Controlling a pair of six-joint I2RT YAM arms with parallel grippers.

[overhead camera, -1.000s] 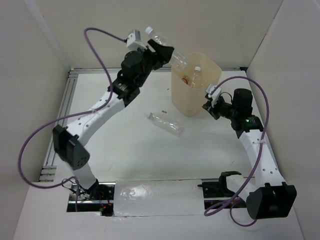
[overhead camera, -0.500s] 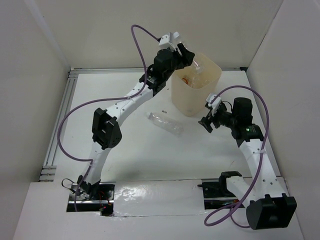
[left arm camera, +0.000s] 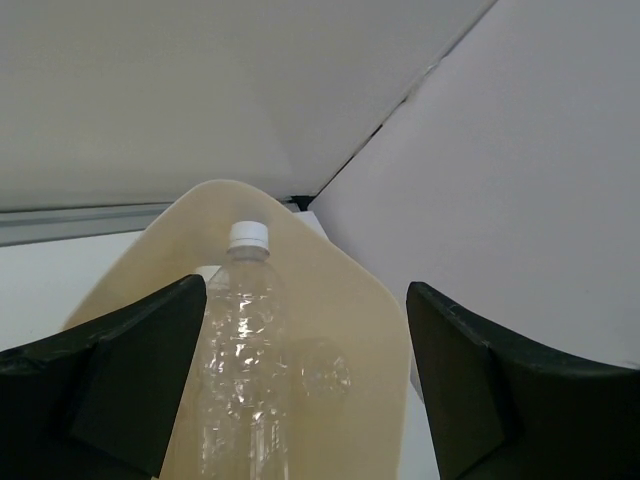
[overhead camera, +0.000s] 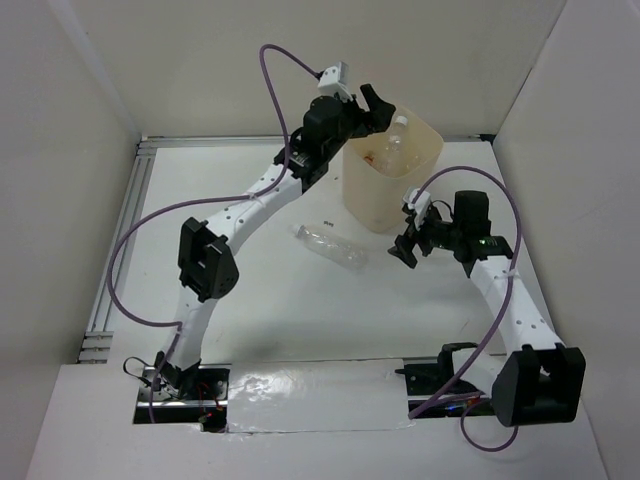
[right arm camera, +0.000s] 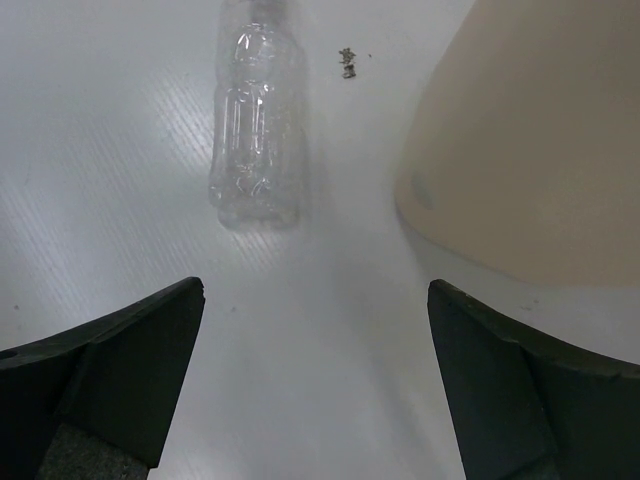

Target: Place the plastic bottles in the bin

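Observation:
The cream-beige bin (overhead camera: 385, 200) stands at the back middle of the table. A clear bottle with a white cap (overhead camera: 402, 124) leans inside it, and the left wrist view shows it there too (left arm camera: 245, 340), against the bin wall (left arm camera: 345, 290). My left gripper (overhead camera: 372, 104) is open and empty just above the bin's back-left rim. Another clear bottle (overhead camera: 332, 246) lies flat on the table left of the bin. My right gripper (overhead camera: 404, 246) is open and empty, low over the table to the right of that bottle (right arm camera: 257, 130), with the bin's side (right arm camera: 530, 150) behind it.
A small dark scrap (right arm camera: 348, 62) lies on the table between the lying bottle and the bin. White walls close in the back and both sides. A silver rail (overhead camera: 120, 250) runs along the table's left edge.
My left gripper carried a bottle from left of the bin to over its rim and let it go; the bottle now stands in the bin. My right gripper has come down and opened.

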